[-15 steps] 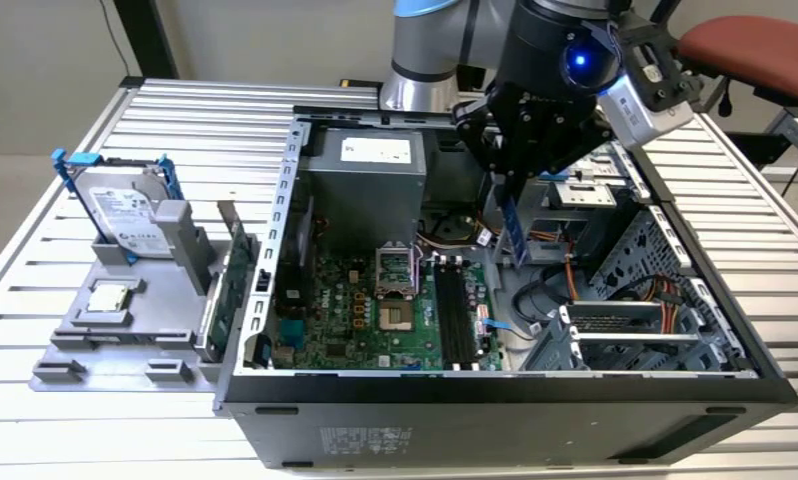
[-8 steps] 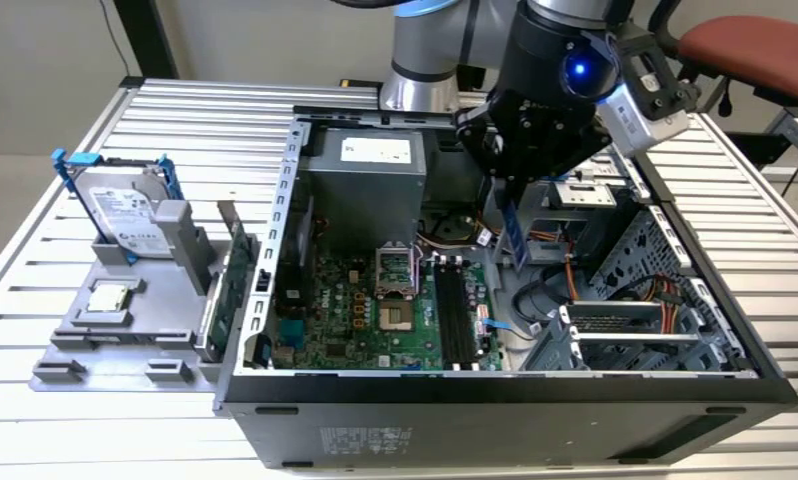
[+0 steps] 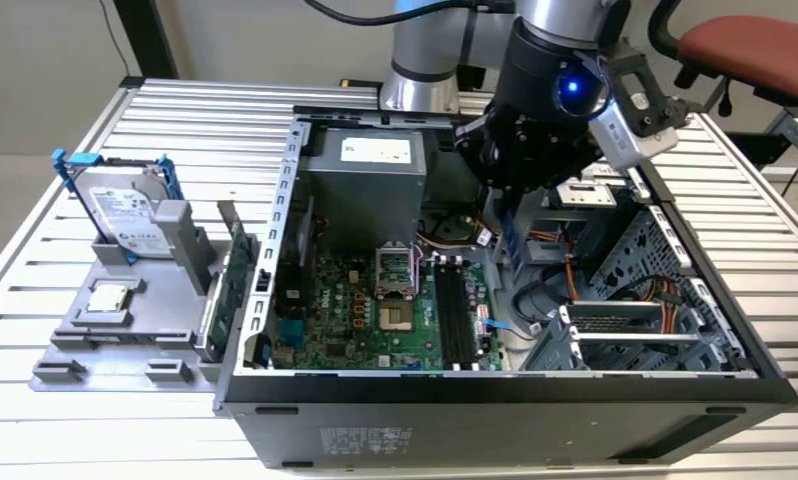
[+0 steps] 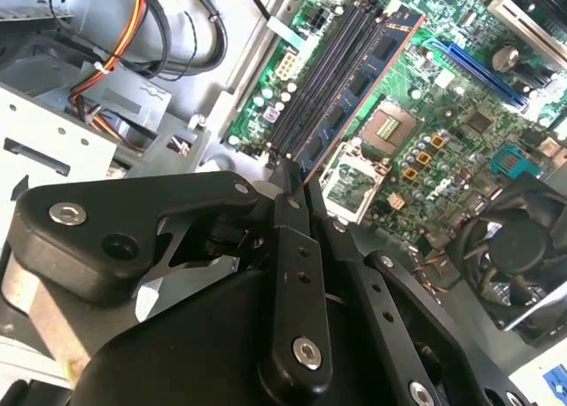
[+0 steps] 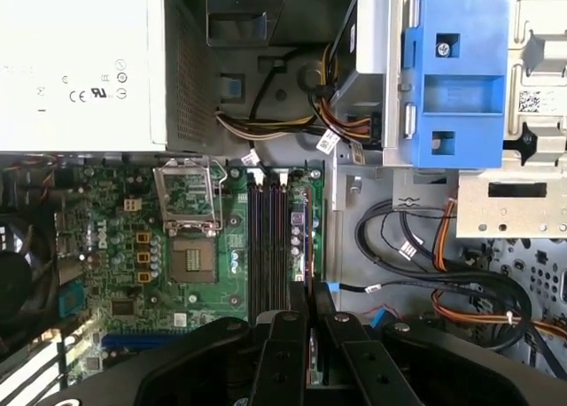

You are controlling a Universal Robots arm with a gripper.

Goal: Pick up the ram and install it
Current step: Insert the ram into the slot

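The ram (image 4: 368, 82) is being shown in dark blue, with black chips and an orange-brown edge. The motherboard (image 4: 447, 113) is being rendered in green, dotted with silver and amber parts. The pincer (image 4: 299, 177) is being seen in matte black. The counter (image 3: 199, 110) is being shown in pale grey, ribbed with long stripes. A drive bracket (image 5: 456, 69) is being shown in bright blue, and a chair seat (image 3: 759, 45) in dull red.

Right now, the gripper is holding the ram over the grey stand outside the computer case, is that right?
Not quite. The gripper holds the ram inside the open computer case, over the motherboard by its black memory slots; the second wrist view shows it.
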